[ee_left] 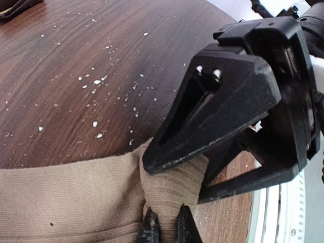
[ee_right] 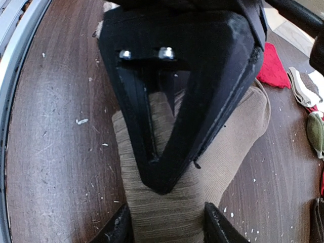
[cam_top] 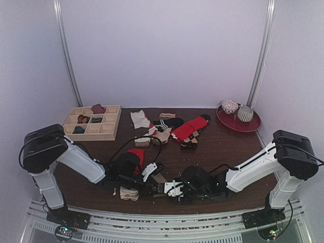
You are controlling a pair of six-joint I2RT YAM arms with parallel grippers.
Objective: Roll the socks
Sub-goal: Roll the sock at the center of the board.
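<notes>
Evidently, left gripper [ee_left: 168, 229] pinches the tan sock [ee_left: 76, 197] at the near table [ee_left: 61, 76] edge; right gripper [ee_right: 169, 228] clamps the same bunched end, presumably to tighten the roll. Red sock [ee_right: 271, 66] lies just behind.

Left arm [cam_top: 81, 162] and right arm [cam_top: 253, 169] reach inward, forearms sloping low. Grippers meet tip to tip. Left gripper [ee_left: 167, 228]: jaws nearly together, pinching the tan sock [ee_left: 66, 197]. Right gripper [ee_right: 169, 230]: jaws wider, clamping it.
</notes>
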